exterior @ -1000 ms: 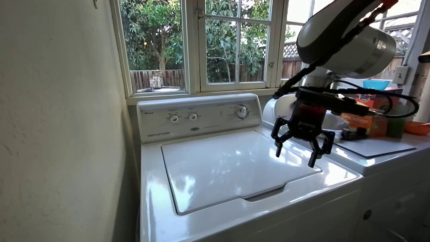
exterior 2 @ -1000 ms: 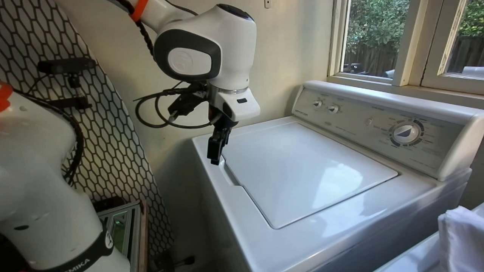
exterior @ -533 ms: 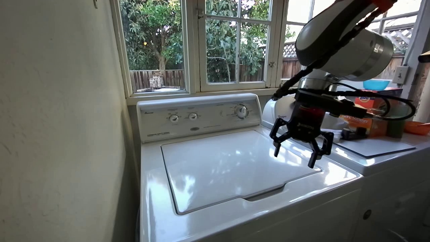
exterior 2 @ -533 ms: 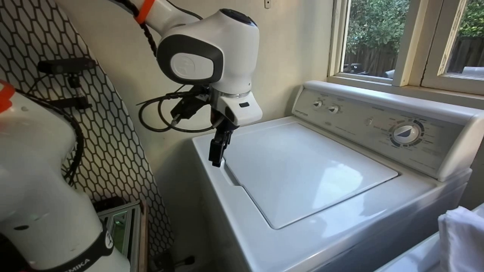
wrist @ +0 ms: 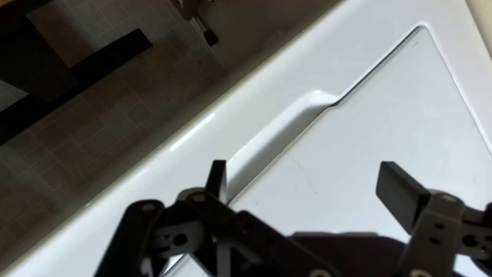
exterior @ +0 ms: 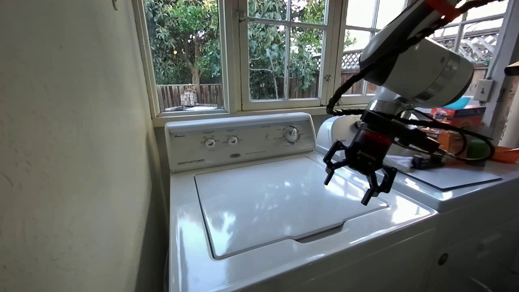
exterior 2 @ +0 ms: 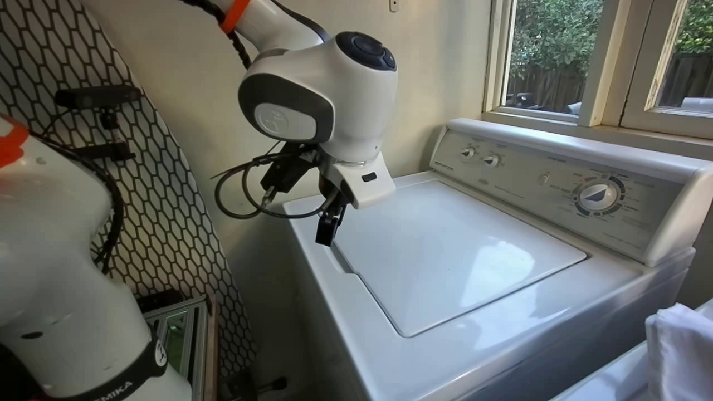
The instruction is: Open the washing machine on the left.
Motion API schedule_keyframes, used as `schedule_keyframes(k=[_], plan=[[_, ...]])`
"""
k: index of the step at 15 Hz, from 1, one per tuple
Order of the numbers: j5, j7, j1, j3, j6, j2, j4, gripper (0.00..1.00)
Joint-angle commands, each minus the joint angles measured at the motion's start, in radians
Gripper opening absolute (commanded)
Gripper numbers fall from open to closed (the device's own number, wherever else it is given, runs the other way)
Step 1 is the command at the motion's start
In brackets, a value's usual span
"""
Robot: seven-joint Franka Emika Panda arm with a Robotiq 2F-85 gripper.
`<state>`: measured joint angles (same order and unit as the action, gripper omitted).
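Note:
The white washing machine (exterior: pixel 279 194) shows in both exterior views, its flat lid (exterior 2: pixel 434 245) lying down level with the top. Along the lid's front edge runs a shallow hand recess (wrist: pixel 280 134), also seen in an exterior view as a recess (exterior: pixel 322 234). Over the front part of the lid, towards the neighbouring appliance, hangs my gripper (exterior: pixel 346 192), tilted. Its fingers stand wide apart with nothing between them. In the wrist view, the gripper (wrist: pixel 303 165) has one finger across the recess's near end and the other over the lid. Contact with the machine cannot be made out.
A control panel (exterior: pixel 255 150) with knobs rises at the machine's rear. Beside it stands another white appliance (exterior: pixel 450 176) carrying orange boxes (exterior: pixel 462 115) and an orange bowl (exterior: pixel 505 154). A wall (exterior: pixel 73 142) borders the opposite side. A white cloth (exterior 2: pixel 682 351) lies near the camera.
The hand has tilted, its fingertips swinging slightly towards the lid's middle, while the wrist has come lower. The jaws have stayed wide apart. The lid has not moved.

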<state>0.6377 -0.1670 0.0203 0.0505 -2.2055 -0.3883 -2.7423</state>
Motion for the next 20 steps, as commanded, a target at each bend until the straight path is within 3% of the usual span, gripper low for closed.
schedule_keyframes(k=[1, 7, 9, 10, 14, 20], plan=[[0.156, 0.136, 0.019, 0.024, -0.083, 0.075, 0.000, 1.00], [0.280, 0.275, 0.020, -0.004, -0.093, 0.196, -0.005, 1.00], [0.368, 0.330, 0.031, -0.019, -0.142, 0.235, -0.006, 1.00], [0.294, 0.275, 0.003, -0.017, -0.094, 0.192, -0.006, 1.00], [0.334, 0.309, 0.009, -0.027, -0.119, 0.230, -0.004, 1.00], [0.524, 0.342, 0.023, -0.045, -0.135, 0.241, -0.002, 1.00]])
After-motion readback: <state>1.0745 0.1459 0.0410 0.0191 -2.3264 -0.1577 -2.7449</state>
